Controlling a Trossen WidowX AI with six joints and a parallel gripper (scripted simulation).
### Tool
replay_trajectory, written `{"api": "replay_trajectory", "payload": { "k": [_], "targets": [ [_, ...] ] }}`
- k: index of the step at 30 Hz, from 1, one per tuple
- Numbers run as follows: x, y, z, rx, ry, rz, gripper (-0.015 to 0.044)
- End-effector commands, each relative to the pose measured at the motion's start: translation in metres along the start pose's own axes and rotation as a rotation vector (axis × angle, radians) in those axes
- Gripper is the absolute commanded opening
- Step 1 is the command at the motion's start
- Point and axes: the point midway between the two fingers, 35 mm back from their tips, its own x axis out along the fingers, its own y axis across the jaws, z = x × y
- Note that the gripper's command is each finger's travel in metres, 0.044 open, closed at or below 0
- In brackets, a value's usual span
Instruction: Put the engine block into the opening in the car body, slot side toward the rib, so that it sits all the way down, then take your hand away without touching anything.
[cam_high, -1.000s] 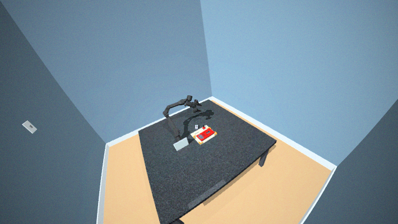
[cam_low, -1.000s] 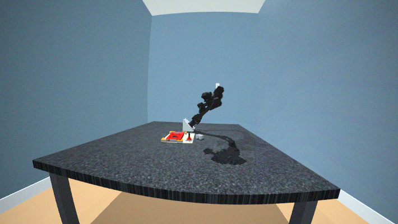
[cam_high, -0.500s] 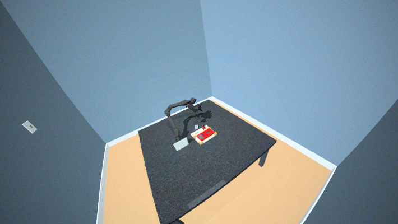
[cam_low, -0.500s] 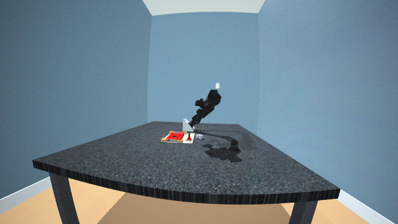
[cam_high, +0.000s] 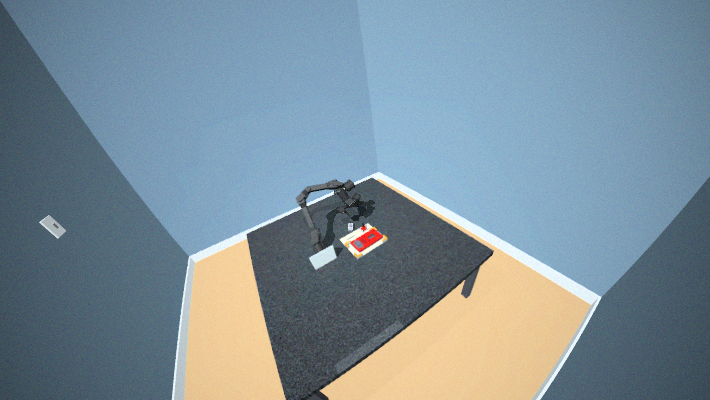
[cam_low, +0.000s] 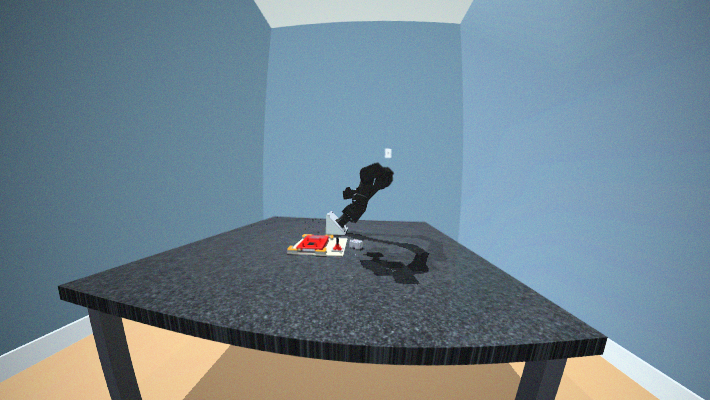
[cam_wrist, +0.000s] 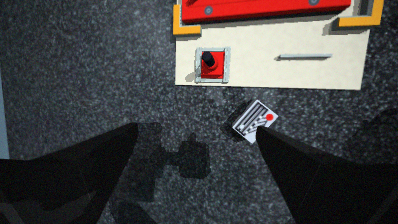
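The jaws stand wide apart with nothing between them, held above the desk by the dark arm. The engine block, pale grey with dark stripes and a red dot, is on the desk, outside the car body. In the wrist view it sits turned at an angle, close to 3 o'clock from the middle of the gap, and the right-hand fingertip in the picture overlaps its lower edge; whether they touch, I cannot tell. From the block, the cream board starts near 12 o'clock, just beside it and apart. On that board, a red piece with a black knob stands inside a grey frame at 11 o'clock, and a slim grey bar lies at 1 o'clock. The red car body is further up toward 12, between yellow corner pieces. In the top view, the arm's pale base plate is at 8 o'clock from the car body.
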Motion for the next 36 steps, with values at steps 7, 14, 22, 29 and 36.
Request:
{"api": "replay_trajectory", "payload": {
  "k": [7, 14, 22, 29, 36],
  "targets": [
    [0.012, -0.029, 0.0, 0.279, 0.096, -0.17, 0.044],
    [0.015, -0.046, -0.003, 0.481, 0.152, -0.287, 0.044],
    [0.016, -0.053, -0.005, 0.585, 0.177, -0.345, 0.044],
    [0.046, -0.062, -0.014, 0.584, 0.178, -0.344, 0.044],
    [0.061, -0.065, -0.017, 0.584, 0.179, -0.344, 0.044]
  ]
}}
